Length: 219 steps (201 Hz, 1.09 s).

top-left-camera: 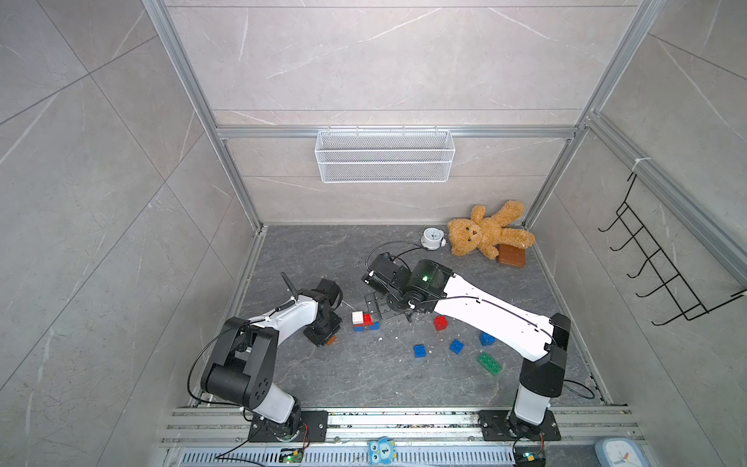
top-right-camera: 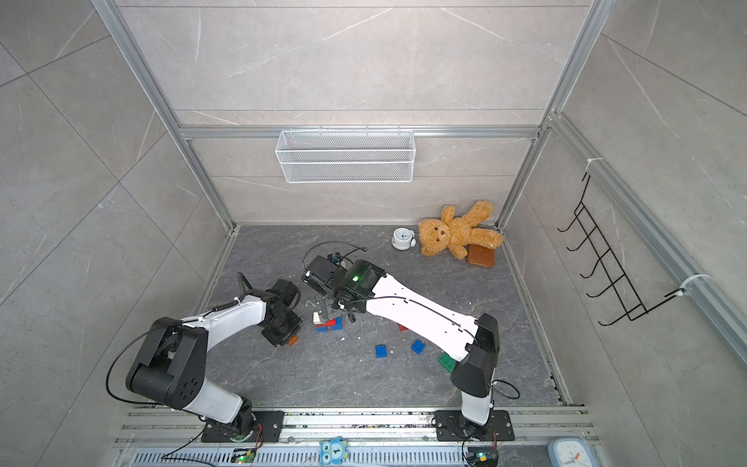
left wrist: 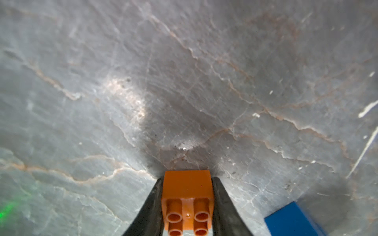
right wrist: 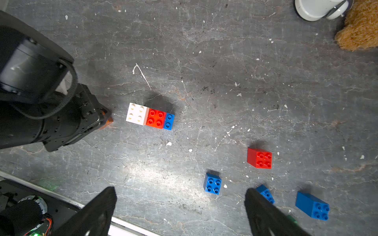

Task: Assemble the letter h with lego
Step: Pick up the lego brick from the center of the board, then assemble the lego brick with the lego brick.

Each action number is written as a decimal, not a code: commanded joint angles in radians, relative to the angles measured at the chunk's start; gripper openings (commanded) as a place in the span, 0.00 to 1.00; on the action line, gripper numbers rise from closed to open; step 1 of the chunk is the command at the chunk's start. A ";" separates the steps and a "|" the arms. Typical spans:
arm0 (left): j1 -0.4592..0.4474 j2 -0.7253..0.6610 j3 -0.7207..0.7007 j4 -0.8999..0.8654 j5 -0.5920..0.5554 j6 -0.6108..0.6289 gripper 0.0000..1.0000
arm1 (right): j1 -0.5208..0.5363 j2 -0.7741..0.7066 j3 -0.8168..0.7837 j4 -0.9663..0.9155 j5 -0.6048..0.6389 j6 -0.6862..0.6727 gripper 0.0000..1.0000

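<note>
An orange lego brick [left wrist: 187,190] sits between the fingers of my left gripper [left wrist: 187,179], which is shut on it, studs facing the wrist camera, low over the floor [top-left-camera: 331,340]. Just right of it lies a row of joined white [right wrist: 137,114], red [right wrist: 156,118] and blue [right wrist: 169,121] bricks [top-left-camera: 366,321]. My right gripper [right wrist: 181,194] hovers open above the floor, holding nothing. Loose lego lies further right: a red brick [top-left-camera: 440,322], three blue ones [top-left-camera: 419,350] [top-left-camera: 456,346] [top-left-camera: 486,338] and a green one [top-left-camera: 490,363].
At the back right lie a teddy bear [top-left-camera: 489,230], a white alarm clock [top-left-camera: 432,238] and a smooth brown block [top-left-camera: 512,255]. A wire basket [top-left-camera: 384,155] hangs on the back wall, a black hook rack [top-left-camera: 663,263] on the right wall. A metal rail [top-left-camera: 404,420] runs along the front.
</note>
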 commanded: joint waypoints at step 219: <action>-0.228 0.067 0.492 -0.322 0.125 0.488 0.00 | -0.115 -0.271 -0.440 0.219 -0.102 0.036 1.00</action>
